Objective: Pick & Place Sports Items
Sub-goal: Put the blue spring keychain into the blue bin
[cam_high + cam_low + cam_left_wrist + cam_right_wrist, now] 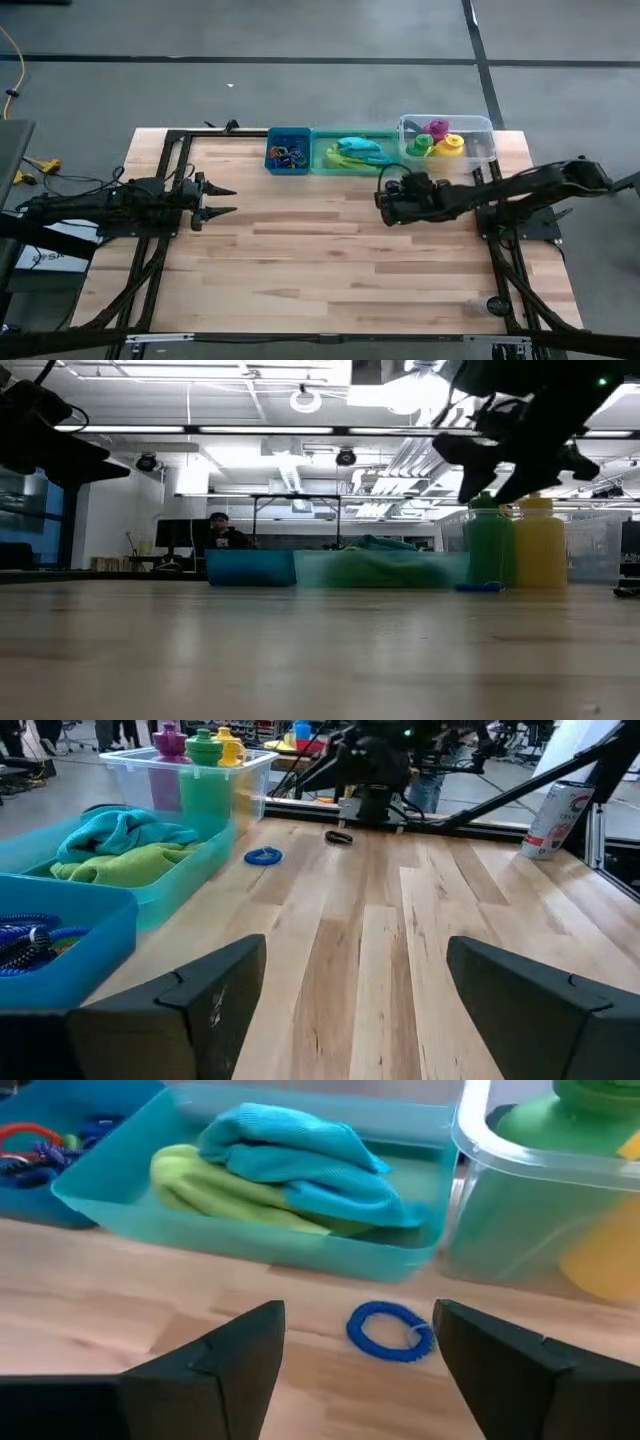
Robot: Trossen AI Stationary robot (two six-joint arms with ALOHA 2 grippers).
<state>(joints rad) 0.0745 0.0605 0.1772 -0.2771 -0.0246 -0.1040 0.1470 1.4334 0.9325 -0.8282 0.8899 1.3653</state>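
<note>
At the right wrist view's lower centre, a small blue rubbery ring [391, 1330] lies on the table between the empty, half-open right gripper's [355, 1370] fingers; next, descend and close.

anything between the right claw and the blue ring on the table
No. In the right wrist view the open right claw faces the blue ring with only bare wooden table in between.

Dark jointed arms, black wedge-shaped fingers [215, 1365]
</note>
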